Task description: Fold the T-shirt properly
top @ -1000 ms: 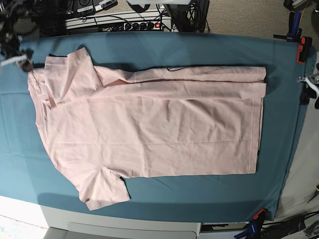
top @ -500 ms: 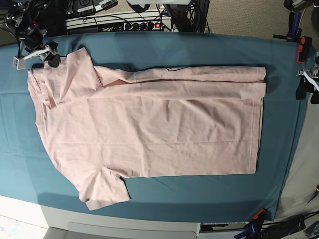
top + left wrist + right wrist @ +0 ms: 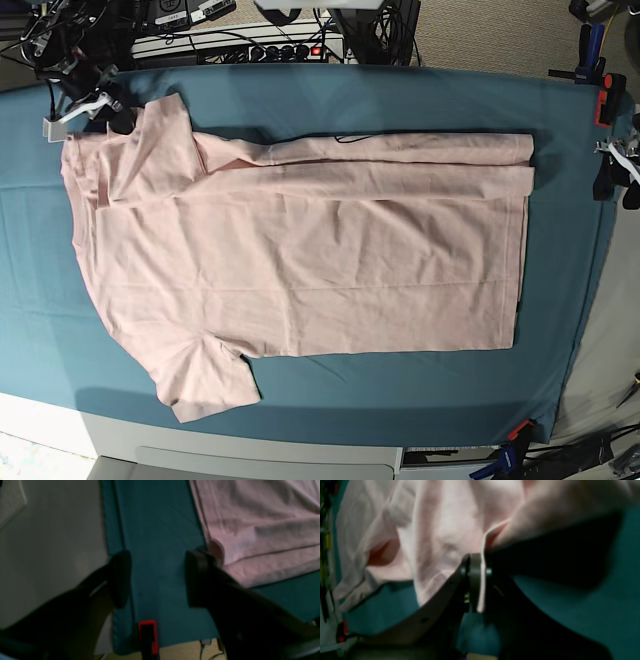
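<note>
Pinching the T-shirt (image 3: 450, 530) hem, seemingly, the right hand (image 3: 477, 585) is closed; the left hand (image 3: 155, 580) gapes over cloth (image 3: 155, 530).

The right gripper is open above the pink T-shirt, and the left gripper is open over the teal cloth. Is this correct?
Not quite. The right gripper is shut on an edge of the T-shirt, as the right wrist view shows. The rest is right: the left gripper is open over the teal cloth.

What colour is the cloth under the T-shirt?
Teal, a plain table cloth beneath the pale pink T-shirt; the base view shows it best.
</note>
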`<state>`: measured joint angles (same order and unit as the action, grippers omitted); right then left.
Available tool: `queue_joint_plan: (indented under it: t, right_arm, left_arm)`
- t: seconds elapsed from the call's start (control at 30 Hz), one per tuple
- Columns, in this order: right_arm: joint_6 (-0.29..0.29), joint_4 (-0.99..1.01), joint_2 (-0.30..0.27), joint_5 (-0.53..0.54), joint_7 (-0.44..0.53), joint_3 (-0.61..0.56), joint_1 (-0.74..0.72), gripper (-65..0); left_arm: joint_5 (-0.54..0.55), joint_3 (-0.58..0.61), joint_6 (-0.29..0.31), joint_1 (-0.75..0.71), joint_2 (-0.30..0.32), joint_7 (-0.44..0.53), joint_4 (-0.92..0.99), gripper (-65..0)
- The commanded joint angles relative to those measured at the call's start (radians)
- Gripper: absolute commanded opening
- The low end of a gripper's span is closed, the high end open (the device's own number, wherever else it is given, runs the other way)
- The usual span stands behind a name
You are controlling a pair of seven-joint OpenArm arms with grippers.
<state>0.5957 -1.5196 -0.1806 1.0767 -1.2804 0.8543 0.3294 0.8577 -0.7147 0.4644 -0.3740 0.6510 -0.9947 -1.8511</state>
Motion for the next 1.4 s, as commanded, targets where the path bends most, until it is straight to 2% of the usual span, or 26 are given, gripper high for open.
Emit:
queue_joint_plan:
  t: [0.0,0.23,0.53,0.73,1.0,1.17,1.37]
  right_arm:
    - [0.011,-0.012,-0.013,0.037,-0.003,0.002,0.003,-64.7]
    - [0.014,-0.012,-0.013,0.044,-0.011,0.002,0.000,-64.7]
    - [0.014,-0.012,-0.013,-0.001,-0.027,0.002,0.000,-63.9]
    - [0.026,-0.012,-0.013,-0.001,-0.053,0.002,0.001,-51.8]
    - [0.025,-0.012,-0.013,0.004,-0.064,0.002,0.003,-51.9]
    - [0.048,-0.012,-0.013,0.087,-0.112,0.002,0.009,-51.9]
    - [0.048,-0.012,-0.013,0.102,-0.116,0.002,0.009,-52.1]
  left_arm:
    - [0.011,-0.010,0.004,0.003,0.023,0.014,-0.014,-30.4]
    - [0.011,-0.010,0.004,0.003,0.023,0.007,-0.014,-30.4]
    - [0.011,-0.010,0.004,0.003,0.023,0.006,-0.014,-30.4]
    - [0.011,-0.010,0.004,0.003,0.023,0.006,-0.014,-30.4]
    - [0.011,-0.010,0.004,0.003,0.023,-0.001,-0.014,-30.4]
    - [0.011,-0.010,0.004,0.003,0.023,-0.005,-0.014,-30.5]
    - [0.011,-0.010,0.004,0.003,0.023,-0.008,-0.014,-30.4]
